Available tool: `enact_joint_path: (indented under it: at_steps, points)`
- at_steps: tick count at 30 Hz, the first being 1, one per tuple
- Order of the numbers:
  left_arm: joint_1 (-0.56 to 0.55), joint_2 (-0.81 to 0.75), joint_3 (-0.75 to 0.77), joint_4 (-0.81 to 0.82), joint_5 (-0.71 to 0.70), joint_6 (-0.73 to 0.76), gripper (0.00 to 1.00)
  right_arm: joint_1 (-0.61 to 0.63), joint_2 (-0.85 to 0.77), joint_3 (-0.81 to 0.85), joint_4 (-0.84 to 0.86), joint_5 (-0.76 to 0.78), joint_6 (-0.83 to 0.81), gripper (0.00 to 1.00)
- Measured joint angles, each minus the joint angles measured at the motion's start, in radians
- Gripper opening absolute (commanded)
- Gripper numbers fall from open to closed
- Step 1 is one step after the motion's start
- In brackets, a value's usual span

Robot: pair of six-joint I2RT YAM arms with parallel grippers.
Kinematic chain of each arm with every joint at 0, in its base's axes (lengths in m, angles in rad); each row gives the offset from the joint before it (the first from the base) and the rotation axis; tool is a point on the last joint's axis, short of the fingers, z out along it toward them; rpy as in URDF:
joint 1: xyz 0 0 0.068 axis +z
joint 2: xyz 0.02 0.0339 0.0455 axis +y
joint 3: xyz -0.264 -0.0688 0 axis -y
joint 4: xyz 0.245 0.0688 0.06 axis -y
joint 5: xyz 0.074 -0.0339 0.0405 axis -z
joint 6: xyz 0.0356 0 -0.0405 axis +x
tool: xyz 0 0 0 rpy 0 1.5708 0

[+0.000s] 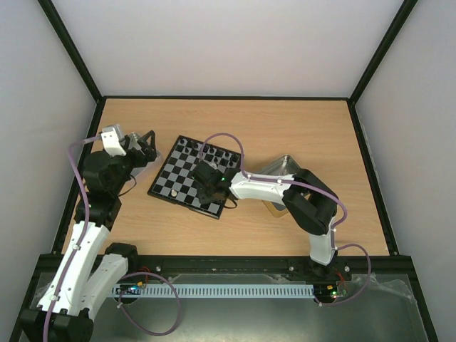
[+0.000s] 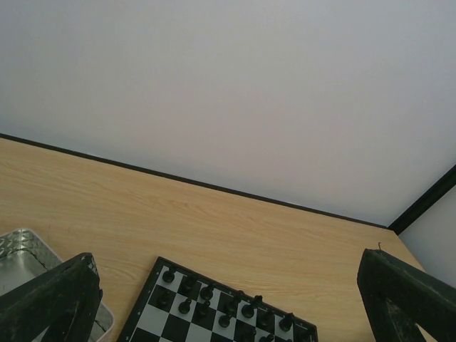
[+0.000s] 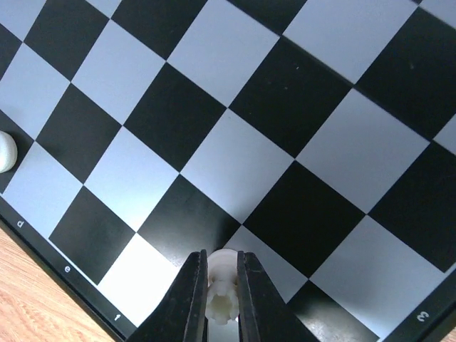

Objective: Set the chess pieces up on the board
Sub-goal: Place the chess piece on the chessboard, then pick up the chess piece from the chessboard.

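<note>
The board (image 1: pixel 169 175) lies at the table's middle left, with black chess pieces (image 1: pixel 201 149) along its far edge and one white piece (image 1: pixel 174 192) near its front-left edge. My right gripper (image 1: pixel 212 188) hangs over the board's near edge. In the right wrist view it (image 3: pixel 221 269) is shut on a white crenellated piece (image 3: pixel 222 286), just above the squares (image 3: pixel 235 164) by the border; another white piece (image 3: pixel 4 151) stands at the left. My left gripper (image 1: pixel 142 147) is open and empty beside the board's far-left corner. Its view shows the black pieces (image 2: pixel 206 293) between the wide-apart fingers (image 2: pixel 53 299).
A silver tray (image 2: pixel 21 255) lies under my left gripper, left of the board. A second silver tray (image 1: pixel 282 167) sits right of the board, partly covered by my right arm. Black frame rails (image 1: pixel 228 97) edge the table.
</note>
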Motion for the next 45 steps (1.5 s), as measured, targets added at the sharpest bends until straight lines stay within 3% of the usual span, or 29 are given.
enact_joint_path:
  at_steps: [6, 20, 24, 32, 45]
  points:
    - [0.0, 0.0, 0.0, 0.0, 0.0, 0.0, 0.99, -0.002, 0.003, 0.013, -0.024, 0.003, -0.014, 0.25]
    - [0.0, 0.0, 0.0, 0.0, 0.0, 0.0, 1.0, -0.003, 0.003, 0.028, -0.028, 0.002, -0.005, 0.29]
    - [0.0, 0.0, 0.0, 0.0, 0.0, 0.0, 0.99, -0.003, 0.003, 0.028, -0.028, 0.002, -0.003, 0.26]
    - [0.0, 0.0, 0.0, 0.0, -0.001, 0.0, 0.99, -0.003, 0.019, 0.031, -0.028, -0.01, -0.003, 0.07]
    - [0.0, -0.001, 0.0, 0.0, -0.001, 0.0, 0.99, -0.003, 0.018, 0.038, -0.028, -0.022, 0.0, 0.04]
